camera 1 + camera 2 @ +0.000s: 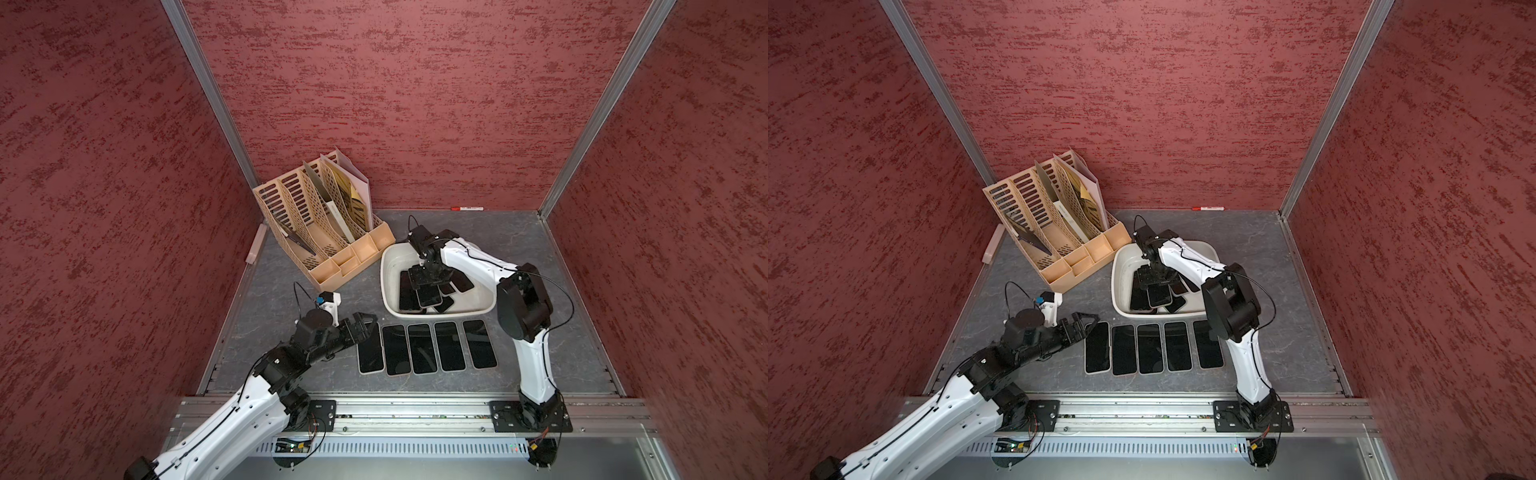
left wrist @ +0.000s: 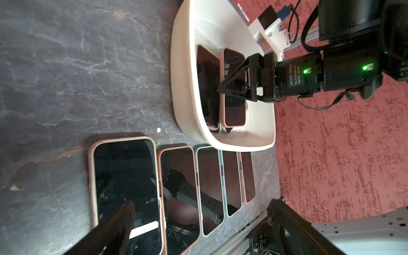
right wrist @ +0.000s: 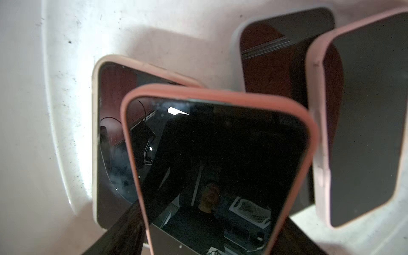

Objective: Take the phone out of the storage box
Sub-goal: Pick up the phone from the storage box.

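Observation:
The storage box (image 1: pixel 387 266) (image 1: pixel 1118 270) is an off-white tub on the grey table, with several dark-screened phones lying in it. My right gripper (image 1: pixel 430 284) (image 3: pixel 212 238) reaches down into the box and is shut on the phone (image 1: pixel 430 296) (image 3: pixel 220 154), a pink-cased one held by its two long edges and tilted above the others. The left wrist view shows the same phone (image 2: pixel 234 110) inside the box (image 2: pixel 176 77). My left gripper (image 1: pixel 366 323) (image 2: pixel 202 220) stands open and holds nothing. It is at the far end of the leftmost phone (image 1: pixel 370 353) (image 2: pixel 125 176) lying on the table.
Several phones (image 1: pixel 419 349) lie side by side, screens up, between the box and the front rail (image 1: pixel 395 411). A beige slotted file organizer (image 1: pixel 316 224) stands at the back left, close to the box. A red marker (image 1: pixel 467 208) lies along the back wall.

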You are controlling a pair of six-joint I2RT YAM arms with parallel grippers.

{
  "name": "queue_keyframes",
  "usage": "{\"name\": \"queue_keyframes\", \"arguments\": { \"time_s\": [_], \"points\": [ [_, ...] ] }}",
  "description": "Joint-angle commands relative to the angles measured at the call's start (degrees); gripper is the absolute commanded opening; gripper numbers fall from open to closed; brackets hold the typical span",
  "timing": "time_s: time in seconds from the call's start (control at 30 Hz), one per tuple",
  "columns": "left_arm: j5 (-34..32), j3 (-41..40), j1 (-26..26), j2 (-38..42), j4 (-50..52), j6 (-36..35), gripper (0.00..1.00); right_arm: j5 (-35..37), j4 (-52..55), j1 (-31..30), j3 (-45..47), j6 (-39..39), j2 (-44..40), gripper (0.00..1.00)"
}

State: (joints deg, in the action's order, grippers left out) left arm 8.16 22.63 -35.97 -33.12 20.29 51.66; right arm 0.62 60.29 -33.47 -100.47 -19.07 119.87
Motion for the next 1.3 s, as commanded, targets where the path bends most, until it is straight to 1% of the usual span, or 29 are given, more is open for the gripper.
{"name": "queue_keyframes", "arguments": {
  "time_s": [0.0,0.13,0.3,0.4,0.53,0.67,0.9,1.27],
  "points": [
    [1.61,2.79,-0.51,-2.55,-3.73,-3.42,1.00,-1.15,-2.61,1.72,0.76,-2.11,-5.84,0.78],
    [1.87,5.77,-3.38,-9.72,-11.05,-7.08,1.00,-5.19,-2.46,3.96,1.44,-4.18,-9.29,0.78],
    [1.63,10.34,-8.00,-20.30,-18.59,-11.41,1.00,-8.83,-1.42,4.82,2.88,-6.21,-14.77,0.78],
    [1.72,11.58,-9.51,-24.82,-24.25,-11.65,1.00,-10.65,-1.46,4.82,5.07,-7.35,-18.82,0.78],
    [3.12,13.06,-9.99,-29.31,-30.54,-11.40,1.00,-12.08,-1.33,4.82,8.52,-8.50,-24.18,0.79],
    [5.10,16.53,-10.67,-33.82,-32.26,-11.47,1.00,-13.26,-0.38,4.84,10.33,-8.45,-28.02,0.78],
    [5.87,19.42,-11.93,-38.63,-35.25,-9.49,0.95,-14.71,0.93,4.82,10.59,-8.18,-31.40,0.78],
    [4.34,21.30,-12.36,-39.86,-34.43,-9.03,0.90,-18.62,1.58,4.85,10.21,-8.35,-32.44,0.78]
  ]
}}
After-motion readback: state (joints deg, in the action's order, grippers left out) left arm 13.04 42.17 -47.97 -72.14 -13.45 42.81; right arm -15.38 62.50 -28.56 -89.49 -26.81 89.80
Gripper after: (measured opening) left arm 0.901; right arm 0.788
